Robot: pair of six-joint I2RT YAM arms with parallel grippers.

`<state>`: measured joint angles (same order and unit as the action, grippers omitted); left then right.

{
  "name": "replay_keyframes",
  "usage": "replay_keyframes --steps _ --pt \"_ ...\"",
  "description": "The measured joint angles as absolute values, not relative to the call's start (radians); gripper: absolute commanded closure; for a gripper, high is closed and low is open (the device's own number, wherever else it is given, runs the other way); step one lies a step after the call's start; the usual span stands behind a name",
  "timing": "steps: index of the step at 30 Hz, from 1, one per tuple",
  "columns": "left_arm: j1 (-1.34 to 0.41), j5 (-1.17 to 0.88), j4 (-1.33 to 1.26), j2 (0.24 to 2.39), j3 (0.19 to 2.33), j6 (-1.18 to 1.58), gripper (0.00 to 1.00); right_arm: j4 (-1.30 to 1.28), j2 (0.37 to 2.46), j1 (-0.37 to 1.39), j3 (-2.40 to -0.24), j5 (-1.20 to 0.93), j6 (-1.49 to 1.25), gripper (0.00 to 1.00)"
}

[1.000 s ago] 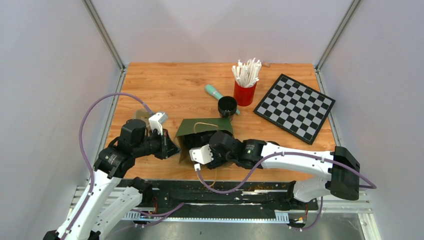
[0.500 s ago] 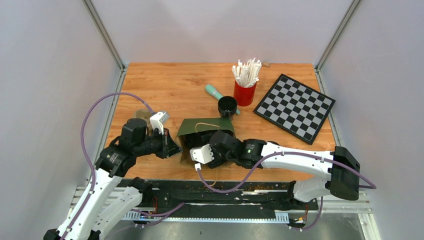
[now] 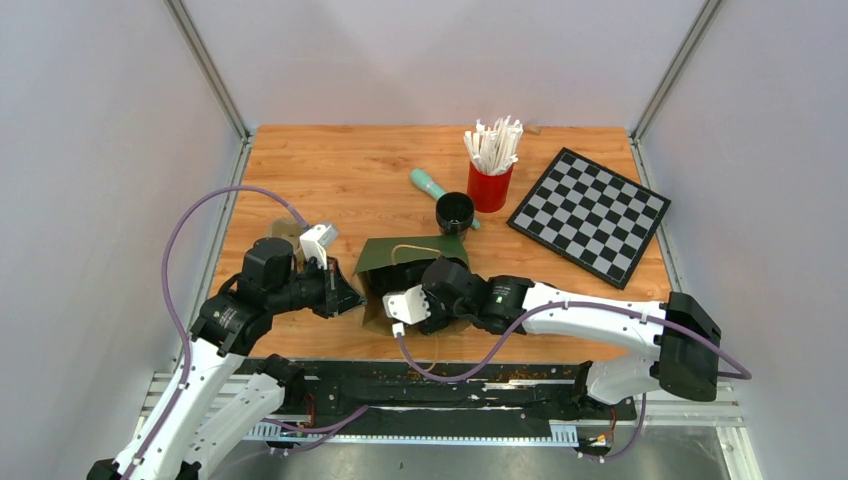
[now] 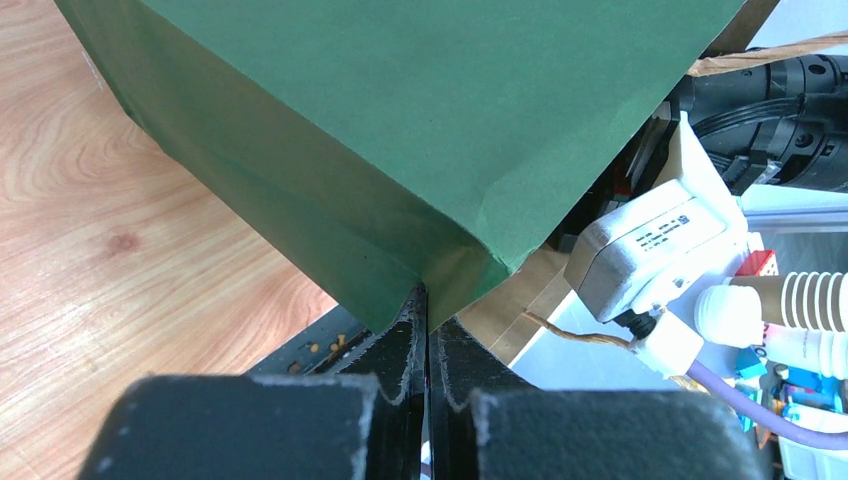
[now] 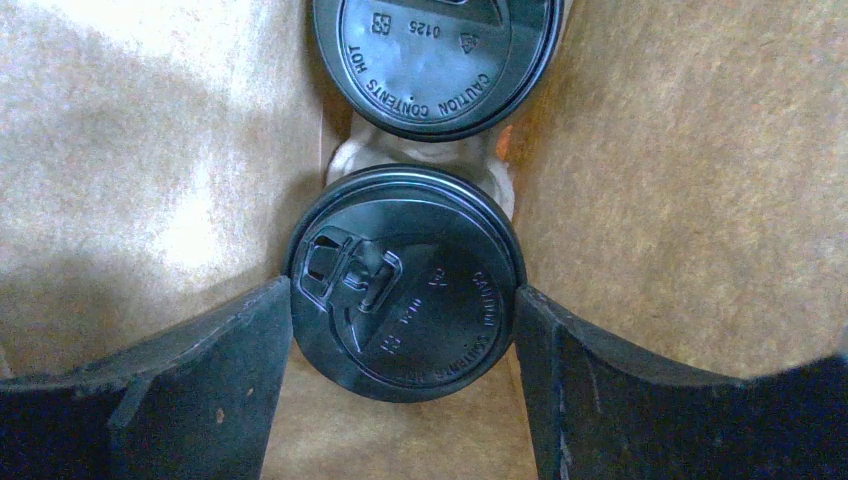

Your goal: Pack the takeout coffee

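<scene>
You have one green bag [image 3: 410, 255] at the 6 o'clock edge of the table [image 3: 330, 170]. Your left gripper [image 4: 427, 305] is pinched tight on the bag's corner. Inside the bag sit two cups with black lids: one near cup [image 5: 405, 283] and one far cup [image 5: 440, 60], just beside it at its 12 o'clock. Your right gripper [image 5: 402, 292] hugs the near cup, one finger at 9 o'clock and one at 3. One red cup [image 3: 489, 187] of white sticks [image 3: 493, 143] stands at the table's 1 o'clock. One checkerboard [image 3: 590, 215] lies at 2 o'clock.
</scene>
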<state>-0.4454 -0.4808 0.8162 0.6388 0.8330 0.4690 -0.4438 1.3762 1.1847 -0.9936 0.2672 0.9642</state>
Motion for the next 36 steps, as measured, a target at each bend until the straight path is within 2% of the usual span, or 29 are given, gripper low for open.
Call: replay_keyframes --steps 36 --pt "-0.445 -0.505 0.794 0.632 0.810 0.490 1.00 -0.362 1.404 1.151 -0.949 0.263 0.973 0.31"
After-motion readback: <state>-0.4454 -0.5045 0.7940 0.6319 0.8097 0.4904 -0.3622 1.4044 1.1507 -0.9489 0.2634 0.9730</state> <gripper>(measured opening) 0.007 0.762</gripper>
